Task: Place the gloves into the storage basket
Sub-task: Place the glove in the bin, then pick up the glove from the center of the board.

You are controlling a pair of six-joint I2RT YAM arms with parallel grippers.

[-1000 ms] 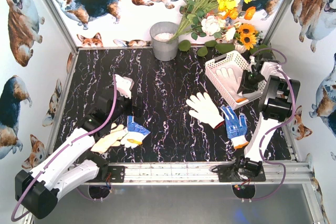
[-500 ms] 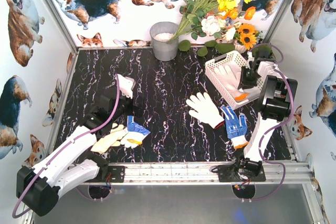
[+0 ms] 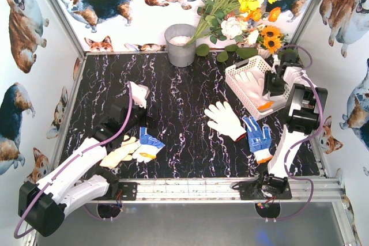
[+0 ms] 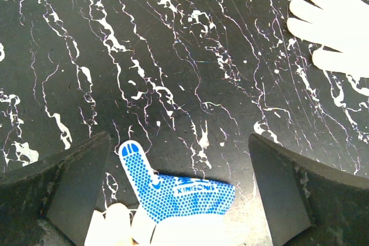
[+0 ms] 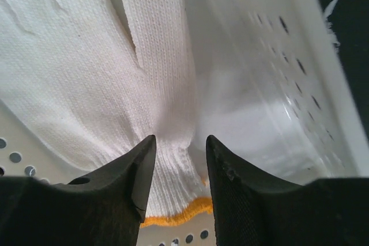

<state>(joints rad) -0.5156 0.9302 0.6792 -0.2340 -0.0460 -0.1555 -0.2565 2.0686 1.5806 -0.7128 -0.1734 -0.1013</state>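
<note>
The white slotted storage basket (image 3: pixel 236 72) stands at the back right with a white knit glove (image 3: pixel 251 84) lying in it. My right gripper (image 3: pixel 271 87) hangs inside the basket, jaws open either side of that white knit glove (image 5: pixel 86 67) at its orange-edged cuff (image 5: pixel 179 214), with a gap on one side. Another white glove (image 3: pixel 225 120) and a blue-dotted glove (image 3: pixel 258 136) lie on the table beside the basket. A pile of gloves (image 3: pixel 135 148) sits front left. My left gripper (image 4: pixel 179 159) is wide open above the pile's blue-dotted glove (image 4: pixel 184 197).
A grey metal bucket (image 3: pixel 180 44) stands at the back centre. A bunch of artificial flowers (image 3: pixel 242 4) leans over the basket's far end. The basket wall (image 5: pixel 277 56) is close to my right fingers. Panels with dog pictures enclose the black marbled table.
My right gripper's jaws have spread apart around the white glove's cuff, and the glove now rests in the basket. The left arm has barely shifted.
</note>
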